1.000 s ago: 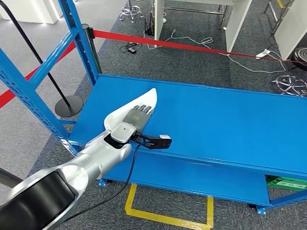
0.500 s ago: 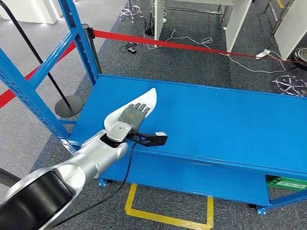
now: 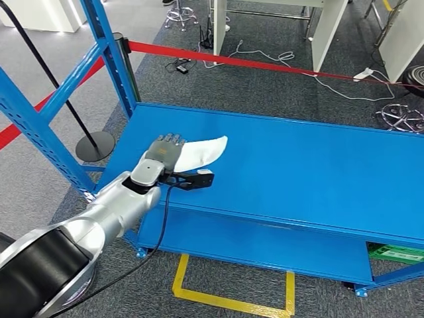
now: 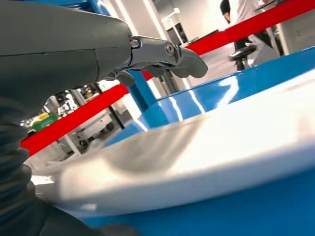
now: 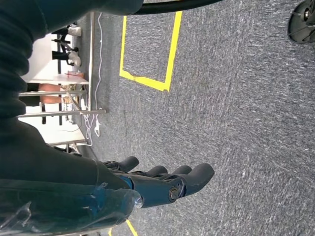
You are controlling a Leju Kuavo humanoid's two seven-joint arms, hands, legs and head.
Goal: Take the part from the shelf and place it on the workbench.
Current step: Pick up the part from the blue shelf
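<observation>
One white, flat, pointed plastic part (image 3: 203,150) lies on the glossy blue metal shelf board (image 3: 310,165), near its left end, and you can see its tip pointing to the right. The left hand (image 3: 162,151) rests on the left end of this part, palm down, with the fingers (image 3: 169,139) stretched out flat over it and toward the far side. From the head view you cannot tell if the thumb goes under the part, so I cannot say whether the hand really grips it or only lies on it. In the left wrist view the part (image 4: 208,152) is close and blurred, and a dark finger (image 4: 174,54) stands above it with a gap between them.

The black wrist camera bracket (image 3: 192,179) sticks out to the right, just beside the near edge of the part.

The right hand (image 5: 159,184) hangs over the grey carpet floor (image 5: 241,98); its fingers are slightly curved, apart from each other, and hold nothing.

Far behind the shelf you see a red barrier tape (image 3: 225,61) across the floor, and white cables (image 3: 320,83) lie there. At the near side a yellow tape rectangle (image 3: 232,291) is marked on the floor.
</observation>
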